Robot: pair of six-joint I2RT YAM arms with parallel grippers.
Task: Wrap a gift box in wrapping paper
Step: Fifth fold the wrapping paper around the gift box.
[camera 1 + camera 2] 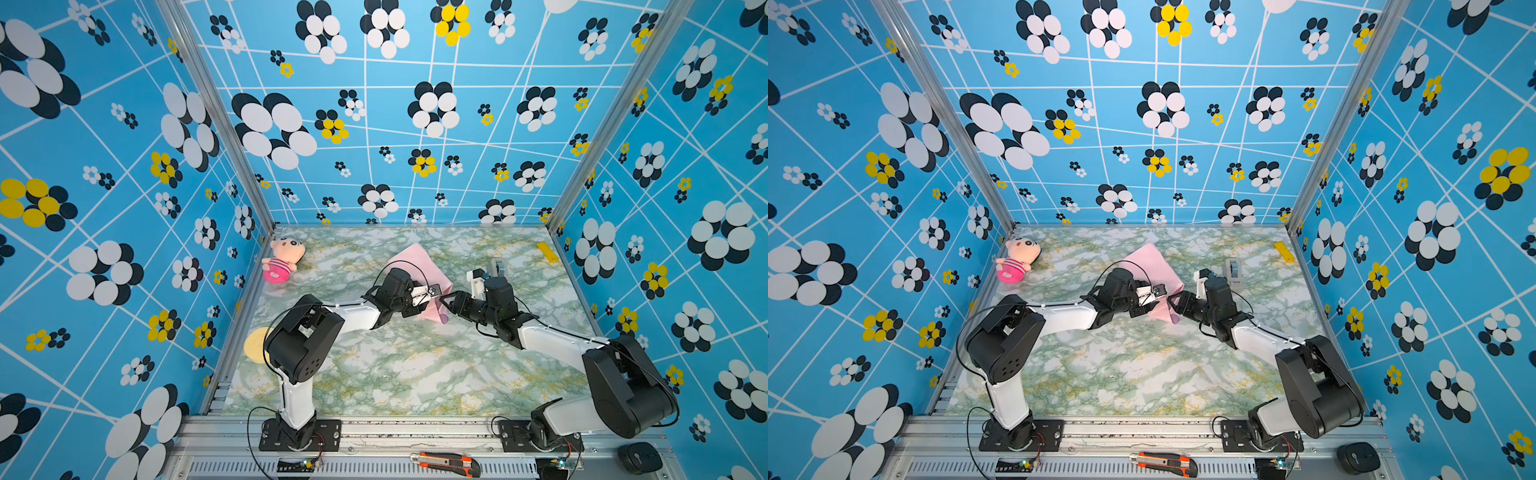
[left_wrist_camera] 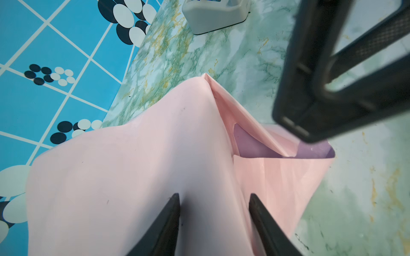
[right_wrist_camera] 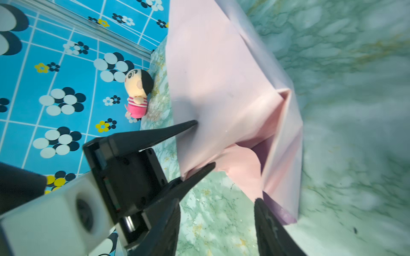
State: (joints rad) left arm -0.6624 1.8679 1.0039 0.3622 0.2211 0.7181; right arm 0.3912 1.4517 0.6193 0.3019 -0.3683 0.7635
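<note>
The wrapping paper (image 1: 411, 257) lies folded into a bundle at the middle back of the table, pale pink side out. A lilac inner face (image 2: 310, 150) shows at its open end. The gift box is hidden. My left gripper (image 2: 214, 196) reaches in from the left and is shut on the paper-covered bundle, one finger on each side; in the right wrist view its fingertips (image 3: 195, 122) press the pink face. My right gripper (image 3: 216, 201) is open beside the bundle's near corner, with only bare table between its fingers. In both top views the two grippers (image 1: 434, 291) (image 1: 1173, 305) nearly meet at that corner.
A plush doll (image 1: 280, 259) lies at the back left. A grey tape dispenser (image 1: 1233, 272) stands just behind the right wrist. A yellow block (image 1: 547, 251) sits by the right wall and a yellow disc (image 1: 255, 345) by the left arm. A utility knife (image 1: 446, 463) rests on the front rail.
</note>
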